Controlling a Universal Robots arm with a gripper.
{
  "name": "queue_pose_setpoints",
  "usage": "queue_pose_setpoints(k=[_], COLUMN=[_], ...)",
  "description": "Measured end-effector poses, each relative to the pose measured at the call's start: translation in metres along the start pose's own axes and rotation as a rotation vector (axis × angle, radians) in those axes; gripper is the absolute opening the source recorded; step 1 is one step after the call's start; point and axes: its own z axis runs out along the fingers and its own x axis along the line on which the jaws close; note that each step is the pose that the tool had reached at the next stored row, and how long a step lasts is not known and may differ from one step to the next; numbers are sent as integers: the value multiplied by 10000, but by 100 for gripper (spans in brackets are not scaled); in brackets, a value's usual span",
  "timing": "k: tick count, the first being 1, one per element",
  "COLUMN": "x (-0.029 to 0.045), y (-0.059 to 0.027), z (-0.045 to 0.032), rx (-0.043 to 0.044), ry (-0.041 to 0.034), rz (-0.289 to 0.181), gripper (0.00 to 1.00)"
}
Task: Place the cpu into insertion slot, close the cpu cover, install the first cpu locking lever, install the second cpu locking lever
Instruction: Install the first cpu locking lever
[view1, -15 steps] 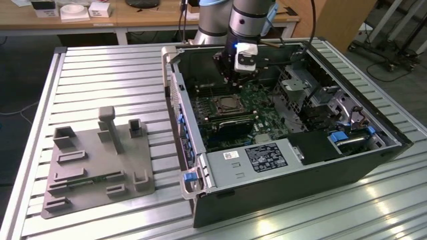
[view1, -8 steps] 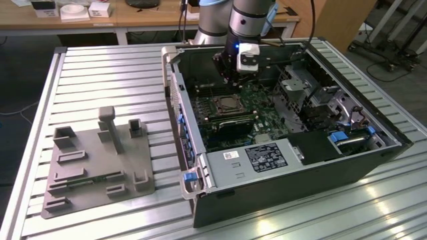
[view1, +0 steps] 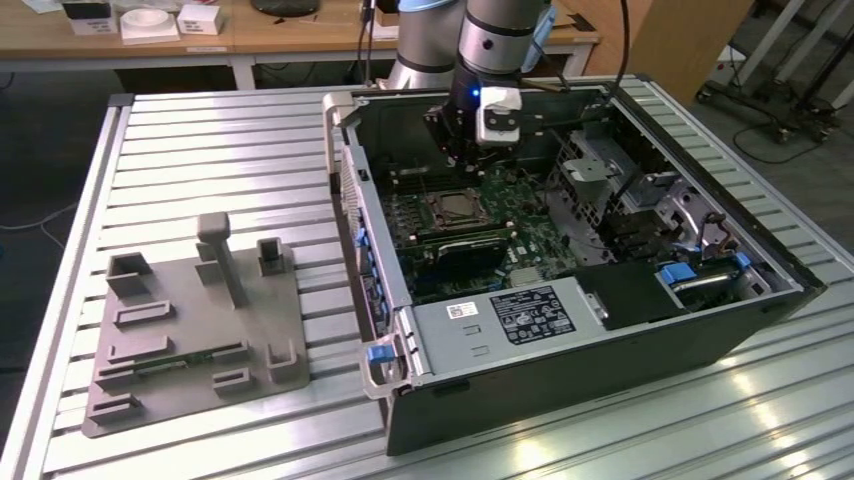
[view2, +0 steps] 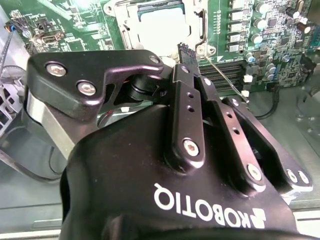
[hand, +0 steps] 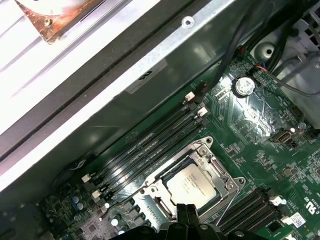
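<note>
The claw (hand: 186, 216) is pinched shut, gripping nothing visible, its tips just over the chip (hand: 192, 184) — seated in its socket (hand: 216, 162), mid-frame in the exterior view. If the tips drift, they could scrape the chip or slip off the springy wire lever (view2: 225, 74) — which the second wrist view shows, while the first shows the seating.

My arm (view1: 497, 35) drops almost vertically from the top middle of the exterior view, wrist turned straight down. My gripper (view1: 467, 155) hangs beneath it, a little above the centre of that frame. In the first wrist view my fingertips (hand: 183, 215) seem pressed together, judging from their very ends, and in the second wrist view the finger linkages (view2: 192, 115) fold in toward one narrow tip.
</note>
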Motion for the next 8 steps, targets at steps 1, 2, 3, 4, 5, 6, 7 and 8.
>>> queue_pose_setpoints(k=[1,2,3,4,5,6,7,8], x=[0,0,0,0,0,0,0,0], y=[0,0,0,0,0,0,0,0], z=[0,0,0,0,0,0,0,1], rx=[-3,-3,-3,-1,1,5,7,11], ry=[3,5,6,7,8,8,10,12], rz=[-38,-72,-117,-169,-228,-301,-396,-526], gripper=[11,11,11,11,11,11,11,11])
